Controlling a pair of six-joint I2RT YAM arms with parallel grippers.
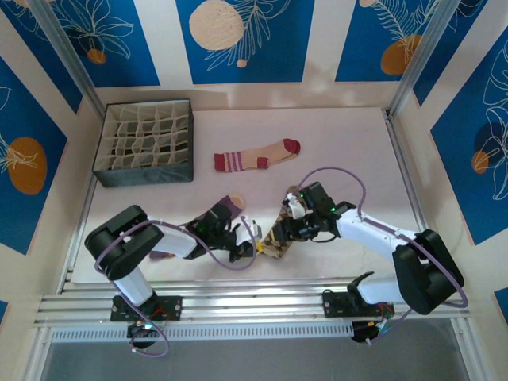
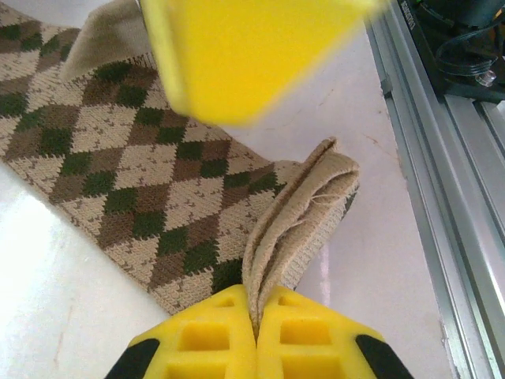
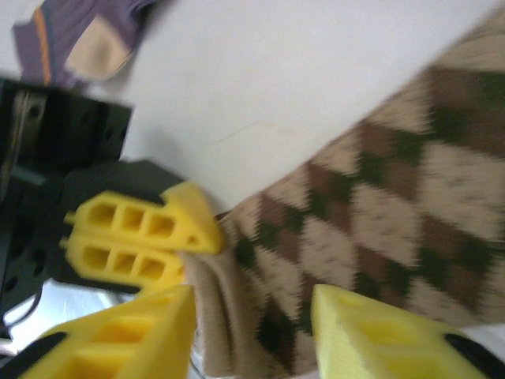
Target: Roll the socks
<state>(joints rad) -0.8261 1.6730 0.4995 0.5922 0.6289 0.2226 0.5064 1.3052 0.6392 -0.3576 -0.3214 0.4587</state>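
Grip is taken by the left gripper [image 2: 256, 314] on one plain tan end of the argyle sock [image 2: 134, 174], its yellow fingers pressed together on a raised fold of that fabric. The right gripper [image 3: 252, 306] is partly open and is set over the same end, just beside the left fingers; nothing is clamped in it, and whether the cloth is touched cannot be told. The sock is laid flat on the table [image 1: 357, 143] near the front edge, between the two arms. Its long axis is seen to run from the pinched end away from the arm bases and slightly to the right, passing under the right gripper. Rolling would therefore be expected to proceed from the held end along that axis, with both grippers about equally near the starting end. Three socks are counted: the argyle one, a purple sock [image 1: 225, 205] partly covered by the left arm, and a tan sock [image 1: 254, 156] with dark-red toe lying well apart. One divided organizer box [image 1: 143, 173] is counted.
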